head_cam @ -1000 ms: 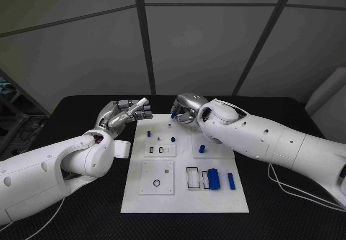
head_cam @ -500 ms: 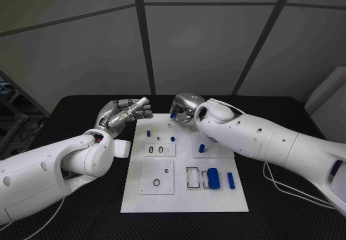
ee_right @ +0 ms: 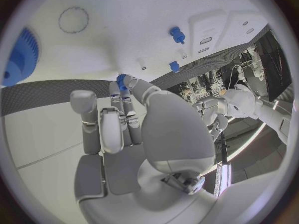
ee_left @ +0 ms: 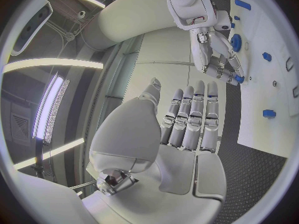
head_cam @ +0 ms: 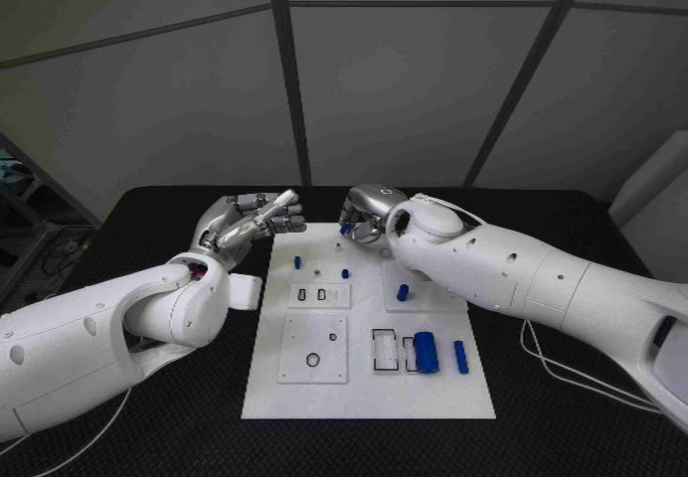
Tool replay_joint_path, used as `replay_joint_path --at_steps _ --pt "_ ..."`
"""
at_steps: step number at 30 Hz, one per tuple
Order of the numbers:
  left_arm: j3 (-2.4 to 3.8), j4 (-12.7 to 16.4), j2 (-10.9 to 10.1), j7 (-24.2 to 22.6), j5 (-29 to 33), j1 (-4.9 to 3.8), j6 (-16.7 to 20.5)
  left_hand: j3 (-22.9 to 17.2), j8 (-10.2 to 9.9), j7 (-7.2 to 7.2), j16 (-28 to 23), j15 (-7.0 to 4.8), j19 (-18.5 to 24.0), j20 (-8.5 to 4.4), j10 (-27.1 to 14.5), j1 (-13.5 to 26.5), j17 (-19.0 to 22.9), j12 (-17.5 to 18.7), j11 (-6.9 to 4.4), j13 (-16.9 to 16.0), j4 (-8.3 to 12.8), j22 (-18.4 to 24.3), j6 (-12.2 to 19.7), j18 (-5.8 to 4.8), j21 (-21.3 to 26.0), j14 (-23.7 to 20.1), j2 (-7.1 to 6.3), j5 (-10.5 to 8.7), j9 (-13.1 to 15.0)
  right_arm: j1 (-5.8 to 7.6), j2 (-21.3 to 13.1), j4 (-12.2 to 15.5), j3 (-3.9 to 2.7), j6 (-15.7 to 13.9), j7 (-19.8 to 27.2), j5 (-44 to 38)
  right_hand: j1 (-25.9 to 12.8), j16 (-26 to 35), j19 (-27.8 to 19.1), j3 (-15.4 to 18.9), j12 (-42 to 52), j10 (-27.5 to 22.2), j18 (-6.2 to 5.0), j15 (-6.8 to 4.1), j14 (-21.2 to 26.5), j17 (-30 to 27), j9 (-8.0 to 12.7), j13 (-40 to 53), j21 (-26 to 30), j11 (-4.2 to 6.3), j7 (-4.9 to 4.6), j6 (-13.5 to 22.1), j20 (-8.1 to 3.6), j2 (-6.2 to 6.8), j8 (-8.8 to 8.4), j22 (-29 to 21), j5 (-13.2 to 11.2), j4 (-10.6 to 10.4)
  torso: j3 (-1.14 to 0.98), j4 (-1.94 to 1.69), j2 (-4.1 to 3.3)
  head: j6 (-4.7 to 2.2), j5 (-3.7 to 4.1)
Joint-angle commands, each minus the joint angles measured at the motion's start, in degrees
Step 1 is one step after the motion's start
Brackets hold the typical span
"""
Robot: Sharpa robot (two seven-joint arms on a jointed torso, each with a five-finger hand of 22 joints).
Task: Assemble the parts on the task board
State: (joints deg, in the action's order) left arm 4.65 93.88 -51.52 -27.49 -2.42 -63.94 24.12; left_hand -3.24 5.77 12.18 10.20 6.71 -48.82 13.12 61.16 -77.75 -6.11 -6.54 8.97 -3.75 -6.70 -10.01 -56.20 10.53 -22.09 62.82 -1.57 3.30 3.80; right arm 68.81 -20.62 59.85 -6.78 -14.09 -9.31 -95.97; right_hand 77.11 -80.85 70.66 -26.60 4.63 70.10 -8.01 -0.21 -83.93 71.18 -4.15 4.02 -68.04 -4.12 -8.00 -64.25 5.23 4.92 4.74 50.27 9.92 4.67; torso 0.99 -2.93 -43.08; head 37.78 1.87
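Note:
The white task board lies in the middle of the black table. My right hand hovers over the board's far edge and pinches a small blue part at its fingertips; the same part shows in the right wrist view. My left hand hangs beside the board's far left corner, fingers stretched straight out, holding nothing. On the board stand small blue pegs. A blue cylinder and a blue bar lie near the front right. A blue gear sits on the board.
Square white inserts with slots and ring holes occupy the board's left half. A white box on my left arm sits close to the board's left edge. Black table surrounds the board on all sides.
My right hand has stayed about in place with the small blue part still in its fingertips. My left hand has not moved. The parts on the board have not moved.

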Motion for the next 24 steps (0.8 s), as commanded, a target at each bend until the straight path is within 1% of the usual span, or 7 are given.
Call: replay_joint_path --at_steps 1,8,10,12,14,20,24 --pt "0.06 0.2 0.0 -0.2 -0.6 -0.15 -0.7 0.1 -0.3 0.35 -0.2 0.25 0.0 0.23 -0.1 0.3 0.1 0.4 0.49 0.0 0.4 0.1 -0.2 -0.13 0.0 -0.2 0.24 -0.31 -0.1 0.13 0.3 -0.1 -0.01 1.0 -0.5 -0.5 -0.3 -0.2 -0.2 -0.3 -0.3 -0.2 0.67 0.02 -2.8 -0.1 0.0 -0.1 -0.3 -0.33 -0.28 0.3 0.25 0.38 -0.38 0.0 -0.1 -0.1 0.02 -0.01 -0.07 0.0 -0.01" --pt "0.06 0.2 0.0 -0.1 -0.7 -0.2 -0.8 0.1 -0.3 0.35 -0.2 0.25 0.0 0.23 -0.1 0.3 0.1 0.4 0.49 0.0 0.4 0.1 -0.2 -0.13 0.0 -0.2 0.24 -0.31 -0.1 0.13 0.8 -0.7 0.0 1.5 -0.5 -0.6 -0.7 -0.2 -0.7 -0.4 -0.9 -1.2 0.6 0.34 -2.8 -0.1 0.2 -0.2 -0.3 -0.69 -0.6 1.4 0.48 0.86 -0.95 -0.3 -0.3 -0.3 0.01 0.06 -0.01 0.02 -0.05" --pt "0.06 0.2 0.0 -0.1 -0.7 -0.21 -0.7 0.1 -0.3 0.35 -0.2 0.25 0.0 0.23 -0.1 0.3 0.1 0.4 0.49 0.0 0.4 0.1 -0.2 -0.13 0.0 -0.2 0.24 -0.31 -0.1 0.13 1.0 -0.9 0.0 1.9 -0.5 -0.6 -1.4 0.0 -1.9 -0.4 -1.1 -4.5 0.35 1.26 -2.6 -0.6 0.6 -0.4 0.6 -1.63 -1.73 4.7 1.1 1.85 -1.29 -2.0 -0.5 -0.7 0.02 0.1 -0.02 0.0 -0.05" --pt "0.06 0.2 0.0 -0.2 -0.7 -0.22 -0.7 0.1 -0.3 0.35 -0.2 0.25 0.0 0.23 -0.1 0.3 0.1 0.4 0.49 0.0 0.4 0.1 -0.2 -0.13 0.0 -0.2 0.24 -0.31 -0.1 0.13 1.0 -0.9 0.0 2.0 -0.4 -0.6 -1.8 0.2 -2.7 -0.2 -1.1 -6.5 0.13 1.58 -2.4 -1.0 0.6 -0.5 1.2 -2.19 -2.01 7.2 1.59 2.56 -1.36 -3.0 -0.7 -0.8 0.0 0.1 -0.01 0.05 -0.09" --pt "0.06 0.2 0.0 -0.2 -0.7 -0.22 -0.7 0.1 -0.3 0.35 -0.2 0.25 0.0 0.23 -0.1 0.3 0.1 0.4 0.49 0.0 0.4 0.1 -0.2 -0.13 0.0 -0.2 0.24 -0.31 -0.1 0.13 0.9 -0.7 0.0 2.0 -0.4 -0.6 -2.0 0.4 -3.5 0.4 -1.1 -8.6 -0.14 1.87 -2.3 -1.5 0.5 -0.4 2.0 -2.62 -2.27 8.5 2.04 3.12 -1.28 -4.3 -1.0 -0.9 -0.01 0.11 -0.01 0.04 -0.12" --pt "0.06 0.1 -0.1 -0.2 -0.7 -0.23 -0.7 0.1 -0.3 0.35 -0.2 0.25 0.0 0.23 -0.1 0.3 0.1 0.4 0.49 0.0 0.4 0.1 -0.2 -0.13 0.0 -0.2 0.24 -0.31 -0.1 0.13 0.3 0.3 0.01 1.2 -0.4 -0.6 -1.8 0.6 -4.0 1.3 -0.9 -10.5 -0.33 2.12 -2.1 -2.0 0.4 -0.4 2.4 -2.92 -2.47 9.4 2.42 3.3 -1.18 -5.1 -1.4 -0.9 -0.05 0.16 -0.04 0.0 -0.07" --pt "0.06 0.1 -0.1 -0.2 -0.7 -0.23 -0.7 0.1 -0.3 0.35 -0.2 0.25 0.0 0.23 -0.1 0.3 0.1 0.4 0.49 0.0 0.4 0.1 -0.2 -0.13 0.0 -0.2 0.24 -0.31 -0.1 0.12 -0.8 1.8 0.01 -0.4 -0.5 -0.7 -1.7 0.7 -4.0 1.4 -0.8 -10.6 -0.33 2.14 -2.1 -2.3 0.4 -0.4 2.4 -2.93 -2.49 9.2 2.46 3.2 -1.09 -5.0 -1.4 -0.9 -0.07 0.15 -0.02 0.0 -0.06"
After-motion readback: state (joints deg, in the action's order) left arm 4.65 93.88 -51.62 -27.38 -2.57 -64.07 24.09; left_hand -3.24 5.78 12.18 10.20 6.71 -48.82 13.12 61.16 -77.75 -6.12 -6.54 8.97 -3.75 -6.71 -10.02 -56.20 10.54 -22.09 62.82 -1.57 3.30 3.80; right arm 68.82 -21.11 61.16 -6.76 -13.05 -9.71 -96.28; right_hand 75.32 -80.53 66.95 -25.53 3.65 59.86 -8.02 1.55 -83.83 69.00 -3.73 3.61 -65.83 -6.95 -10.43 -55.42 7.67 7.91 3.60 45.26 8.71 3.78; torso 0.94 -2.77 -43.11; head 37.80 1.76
